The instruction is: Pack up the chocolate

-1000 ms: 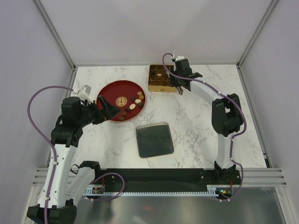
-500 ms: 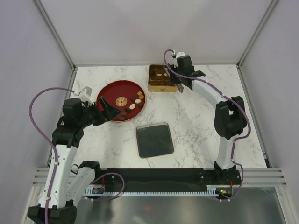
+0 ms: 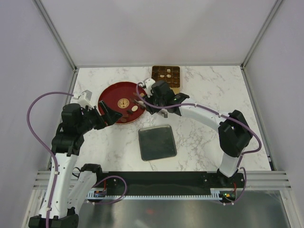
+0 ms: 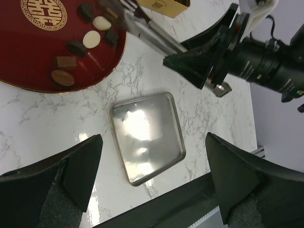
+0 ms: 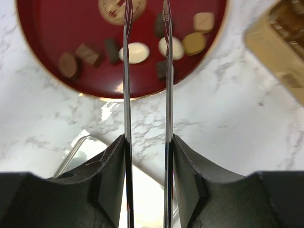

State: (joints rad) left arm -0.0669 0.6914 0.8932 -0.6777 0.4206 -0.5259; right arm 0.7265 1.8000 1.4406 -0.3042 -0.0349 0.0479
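The small smooth brown and cream chocolate pieces (image 5: 137,52) lie in the shiny round red dish (image 5: 61,28) on the white marble counter (image 3: 213,85). The right gripper (image 5: 146,19) hangs over them, its thin metal fingers (image 5: 127,95) apart and holding nothing. The left gripper (image 4: 153,137) gapes wide, empty, by the dish's edge.

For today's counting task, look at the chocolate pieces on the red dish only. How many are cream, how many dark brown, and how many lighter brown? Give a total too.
cream pieces: 2
dark brown pieces: 3
lighter brown pieces: 4
Total on the red dish: 9
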